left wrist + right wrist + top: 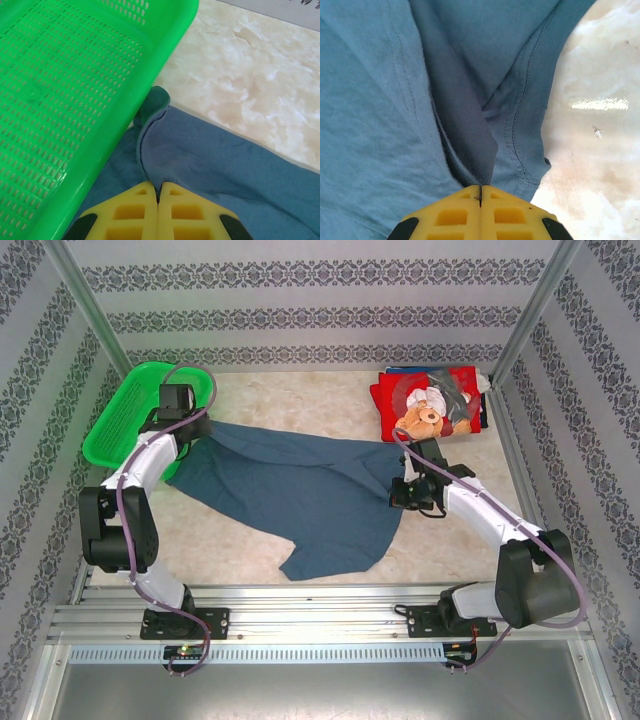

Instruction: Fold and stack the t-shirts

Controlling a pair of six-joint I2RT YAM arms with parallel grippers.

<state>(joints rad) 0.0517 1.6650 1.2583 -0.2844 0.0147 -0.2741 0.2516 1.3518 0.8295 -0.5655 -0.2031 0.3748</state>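
Blue t-shirt [300, 490] spread across mid surface [300, 395], left gripper [158, 194] pinched fully closed on its bunched edge just beside the green basket [60, 100], right gripper [480, 194] pinched closed on a hem fold at its right edge, red bear-print shirt [430, 405] far right, bare surface behind.

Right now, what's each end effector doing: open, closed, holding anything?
Left end effector: closed on the slate-blue t-shirt.
Right end effector: closed on the same t-shirt.

No writing, label, brand or number can be read anywhere. The red t-shirt [430, 405] at the far right bears a teddy-bear picture, without legible lettering.
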